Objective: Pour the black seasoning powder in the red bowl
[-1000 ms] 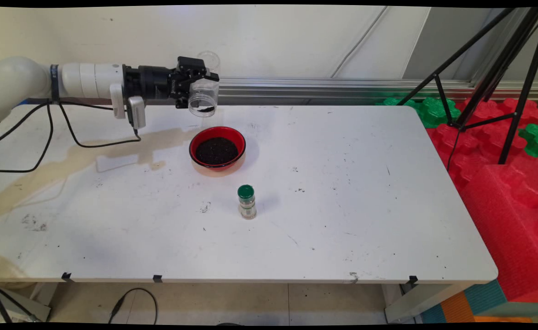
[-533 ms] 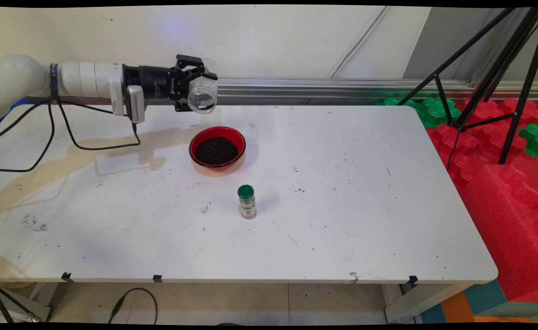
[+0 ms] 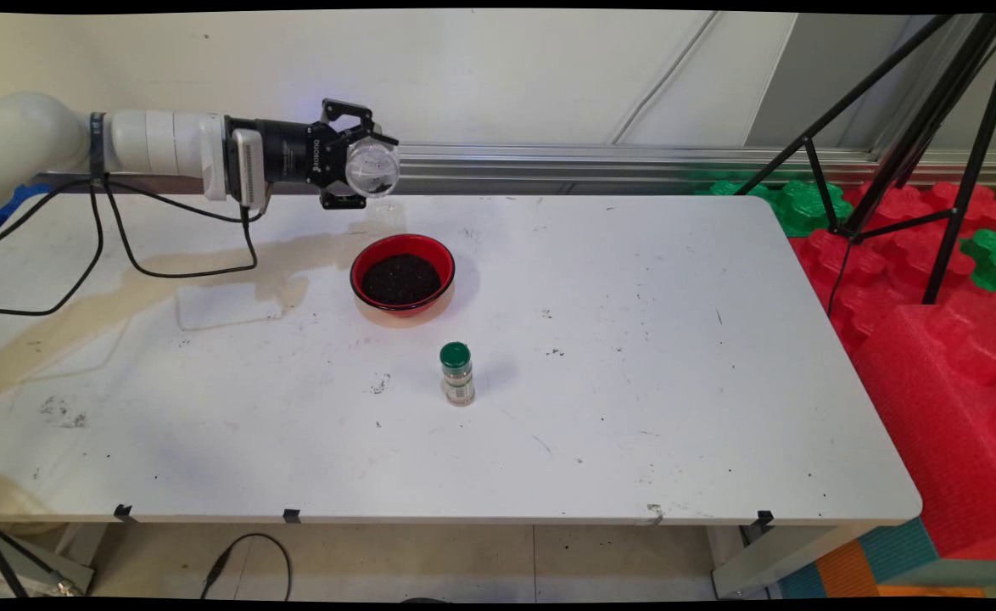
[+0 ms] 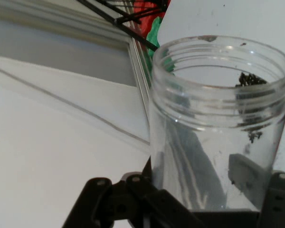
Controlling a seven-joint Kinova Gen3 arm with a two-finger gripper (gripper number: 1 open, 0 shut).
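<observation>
My gripper is shut on a clear plastic jar, held in the air above the table's far left part. The jar lies on its side, one round end facing the main camera. In the hand view the clear plastic jar fills the right half between the fingers, almost empty, with a few dark grains stuck to its wall near the threaded mouth. Below and slightly right of the jar stands a red bowl full of dark grains. A small spice bottle with a green cap stands upright nearer the front.
The white table bears the arm's brownish shadow on its left side and scattered dark specks. Black cables hang from the arm over the left part. Red and green foam blocks and a black tripod stand to the right of the table.
The hand has rolled, turning the jar from mouth-down over the bowl to lying sideways. The dark grains seen at its mouth a second ago still cling inside it. Bowl and spice bottle stayed put.
</observation>
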